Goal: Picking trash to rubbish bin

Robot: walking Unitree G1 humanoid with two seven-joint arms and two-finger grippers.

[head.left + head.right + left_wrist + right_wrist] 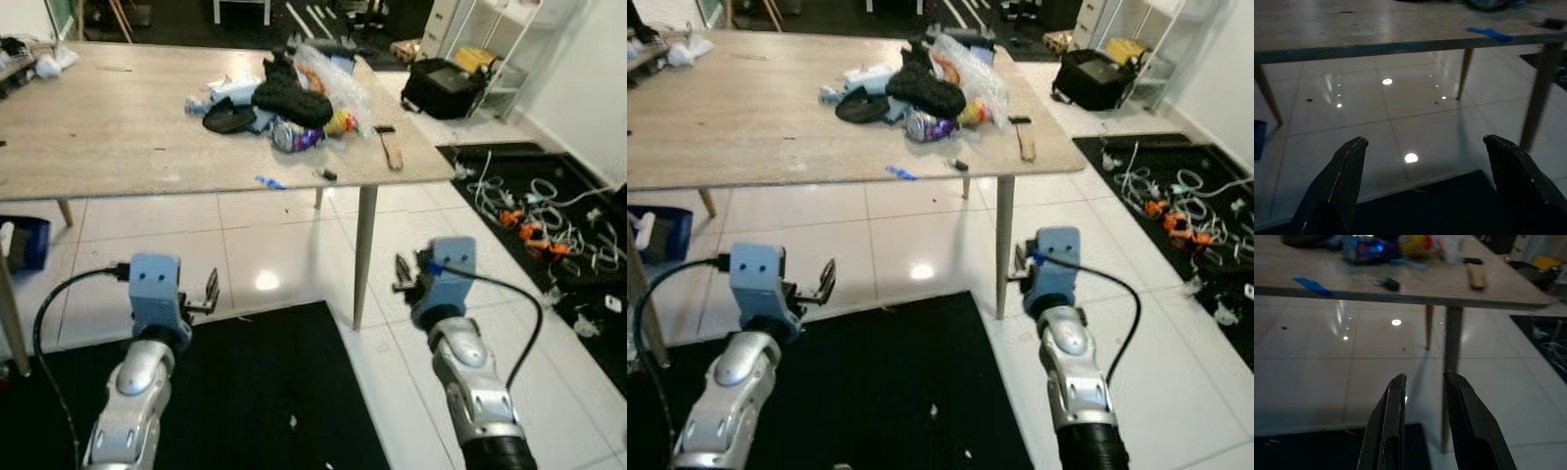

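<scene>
The robot stands back from a long light-wood table (118, 127), both arms raised in front of it just above tabletop height, which reads as a ready pose for a reach not yet begun. The left gripper (1425, 161) hangs on the near left over the black floor mat (265, 392), its two black fingers spread wide with nothing between them. The right gripper (1422, 396) sits on the near right beside the table's near-right leg (364, 255), its fingers drawn close with a narrow gap and holding nothing.

The trash lies in a heap toward the far right of the tabletop: a crumpled black cloth-like bundle (291, 96), a crushed blue and purple can (294, 135), a clear plastic bag (338, 78) and a yellow wrapper (340, 122), all piled touching one another. A small blue strip (270, 182) and a small dark object (328, 174) lie apart near the table's front edge, and a flat wooden-handled tool (391, 149) rests at the right edge.

A dark blue container (27, 242) stands on the floor at the far left, under the table; it may be the bin, though too little shows to be sure. Tangled white and orange cables (539, 211) sprawl on the far right floor.
</scene>
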